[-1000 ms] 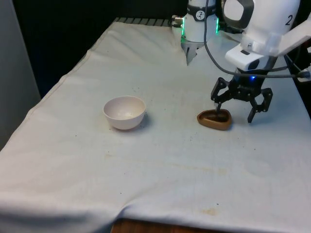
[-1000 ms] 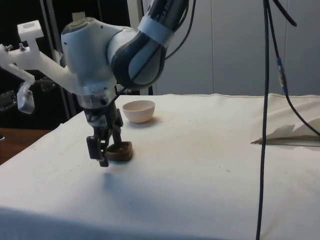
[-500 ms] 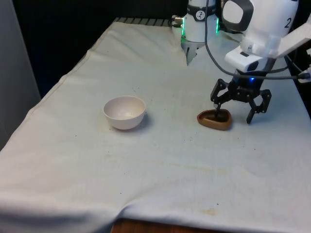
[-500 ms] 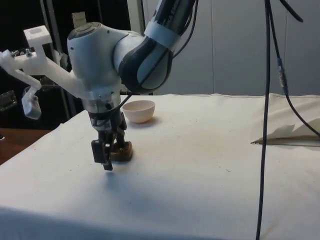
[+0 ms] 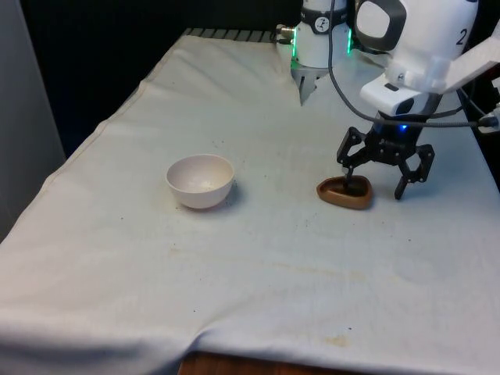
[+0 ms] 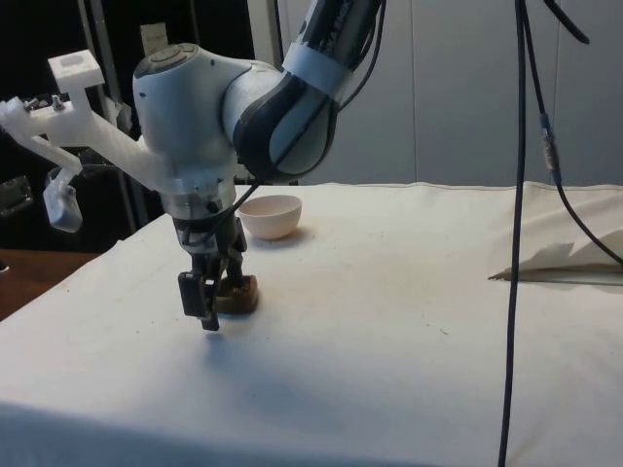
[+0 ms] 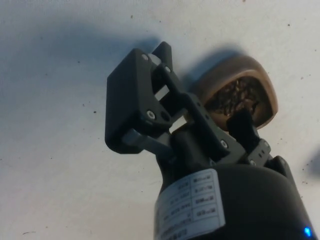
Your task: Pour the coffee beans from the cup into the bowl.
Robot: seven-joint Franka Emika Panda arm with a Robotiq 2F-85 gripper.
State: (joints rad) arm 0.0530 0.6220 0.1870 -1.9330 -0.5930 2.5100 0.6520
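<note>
Front view: gripper (image 5: 376,179) straddles the cup (image 5: 344,192) rim, jaws wide (grasp step); next, close, then carry to the bowl (image 5: 201,180).

White-clothed worktop (image 5: 258,258) carries a pale bowl (image 5: 201,180) and a brown cup (image 5: 344,192) of beans, well apart.

Pretty plain setup: a table (image 5: 258,258) under a white cloth (image 6: 409,321) that's a bit wrinkled and speckled with small dark marks, bare wood peeking out at its near edge in the front view. Black curtains (image 5: 117,47) hang behind it, and the side view has pale panels (image 6: 448,88) and dark cabinets (image 6: 58,195) in back.
</note>
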